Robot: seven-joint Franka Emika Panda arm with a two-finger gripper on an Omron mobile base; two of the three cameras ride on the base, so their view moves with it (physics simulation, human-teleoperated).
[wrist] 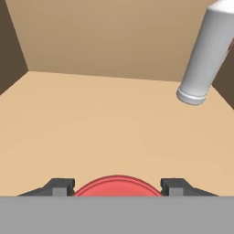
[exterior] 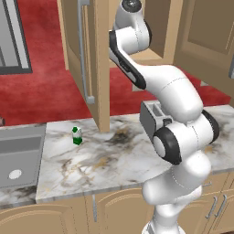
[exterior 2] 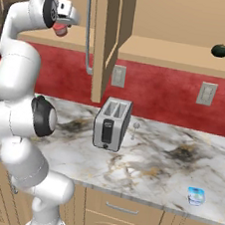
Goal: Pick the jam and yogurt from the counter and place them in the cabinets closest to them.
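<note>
Hand view showed the gripper [wrist: 117, 187] closed on the jam [wrist: 118, 185], its two dark fingertips [wrist: 59, 186] flanking the red pot just above a wooden shelf inside the cabinets [wrist: 109, 119]. A grey cylinder [wrist: 203, 55] stood on it at the upper right. In the right base view the jam [exterior 2: 59, 29] sat at the raised hand beside an open door, and the yogurt [exterior 2: 196, 196] rested on the marble counter [exterior 2: 152, 165], well apart from the toaster [exterior 2: 112, 123]
</note>
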